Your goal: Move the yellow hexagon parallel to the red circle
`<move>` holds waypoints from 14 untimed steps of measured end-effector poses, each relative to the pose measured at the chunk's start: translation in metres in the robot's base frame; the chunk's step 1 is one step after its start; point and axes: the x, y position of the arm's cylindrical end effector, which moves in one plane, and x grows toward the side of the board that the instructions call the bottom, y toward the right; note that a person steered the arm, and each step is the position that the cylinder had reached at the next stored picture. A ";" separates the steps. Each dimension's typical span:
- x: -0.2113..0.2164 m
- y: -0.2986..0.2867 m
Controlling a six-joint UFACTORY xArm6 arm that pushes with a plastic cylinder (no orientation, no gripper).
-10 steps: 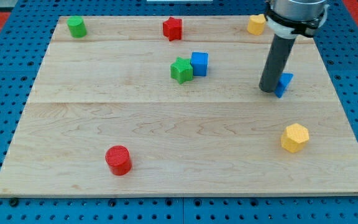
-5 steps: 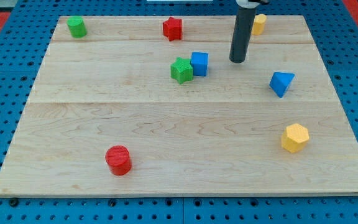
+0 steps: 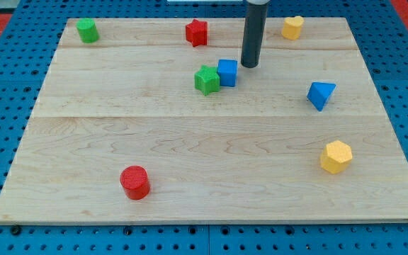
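Eight blocks on the wooden board (image 3: 190, 142): two red, two green, two blue... plus two yellow, so eight. Yellow hexagon (image 3: 336, 156), plain faceted, sits at the view's lower right; red circle (image 3: 134, 182) lower left. My tip (image 3: 249, 65) holds nothing, just right of the blue cube (image 3: 227, 72), which touches the green star (image 3: 206, 80).

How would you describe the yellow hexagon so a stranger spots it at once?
Start at the wooden board and go to its corner at the view's bottom right. The yellow hexagon sits there alone, below the blue triangle. The other yellow block is at the view's top.
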 end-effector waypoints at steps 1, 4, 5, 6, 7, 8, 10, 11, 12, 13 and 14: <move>0.018 -0.004; 0.129 0.170; 0.190 0.172; 0.216 0.152; 0.210 0.102; 0.201 0.028; 0.203 0.106; 0.164 0.044; 0.152 -0.066; 0.124 -0.153; 0.112 -0.192</move>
